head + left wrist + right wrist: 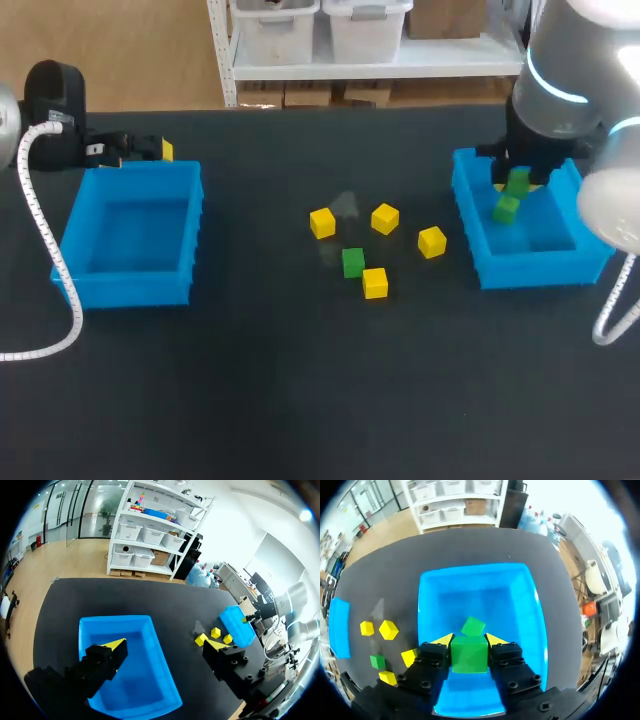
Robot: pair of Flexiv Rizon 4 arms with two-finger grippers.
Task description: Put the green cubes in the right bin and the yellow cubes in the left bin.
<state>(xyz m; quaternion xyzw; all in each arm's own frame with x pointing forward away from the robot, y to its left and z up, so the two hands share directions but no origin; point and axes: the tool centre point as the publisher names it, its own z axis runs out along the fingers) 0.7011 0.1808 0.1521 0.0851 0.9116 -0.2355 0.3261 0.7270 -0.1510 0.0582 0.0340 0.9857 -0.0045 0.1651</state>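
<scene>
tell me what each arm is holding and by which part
The right jaws hold a green cube by two opposite side faces, over the right bin. The left jaws stand open over the left bin, holding nothing.

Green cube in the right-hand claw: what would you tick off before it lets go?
1. Grip: the held green cube sits between both fingers of the right gripper. Ok.
2. Colour matches bin: green goes in the right bin. Ok.
3. Position: the gripper is above the bin's inside, not its walls. Ok.
4. Landing spot: a second green cube lies just ahead of the fingers, with bare floor around it. Whether the held one would hit it: cannot tell.
5. Drop height above the bin floor: cannot tell.
6. Other arm clear: the left gripper is open by the left bin, far away. Ok.
</scene>
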